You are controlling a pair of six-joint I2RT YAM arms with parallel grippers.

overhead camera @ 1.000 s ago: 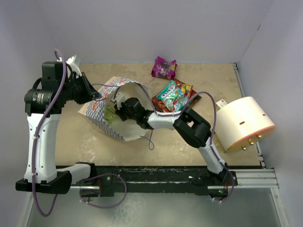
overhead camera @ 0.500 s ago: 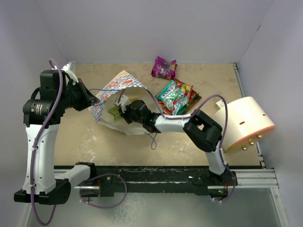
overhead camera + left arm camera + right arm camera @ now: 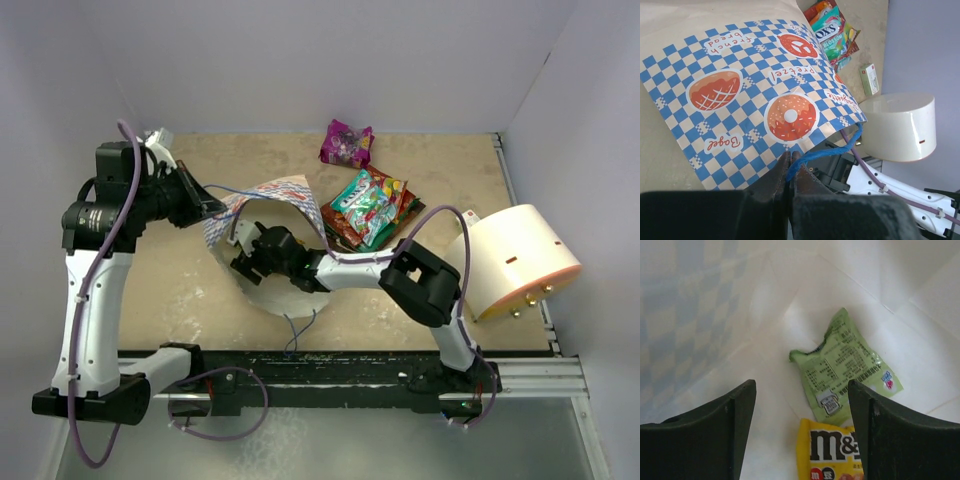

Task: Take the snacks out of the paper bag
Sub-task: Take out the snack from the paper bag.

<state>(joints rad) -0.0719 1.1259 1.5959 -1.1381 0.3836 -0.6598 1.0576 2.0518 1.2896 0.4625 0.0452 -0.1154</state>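
Note:
The paper bag (image 3: 285,195) lies tipped on its side, mouth toward the right arm, checkered band up (image 3: 765,100). My left gripper (image 3: 790,159) is shut on its blue string handle (image 3: 832,150) and holds that edge up. My right gripper (image 3: 801,385) is inside the bag (image 3: 245,258), open, with nothing between its fingers. Under it on the bag's white floor lie a pale green packet (image 3: 845,365) and a yellow M&M's packet (image 3: 832,450). Outside the bag, a pile of snacks (image 3: 370,205) and a magenta packet (image 3: 346,143) rest on the table.
A large cream-peach cylinder (image 3: 515,260) lies at the table's right edge, close to the right arm's elbow. A small pale green packet (image 3: 870,79) sits next to it. Walls close off the table (image 3: 180,290) at the back and both sides.
The right gripper has opened inside the bag and shifted toward the front. The bag has swung round and its mouth has moved toward the front, with the left gripper still holding the handle.

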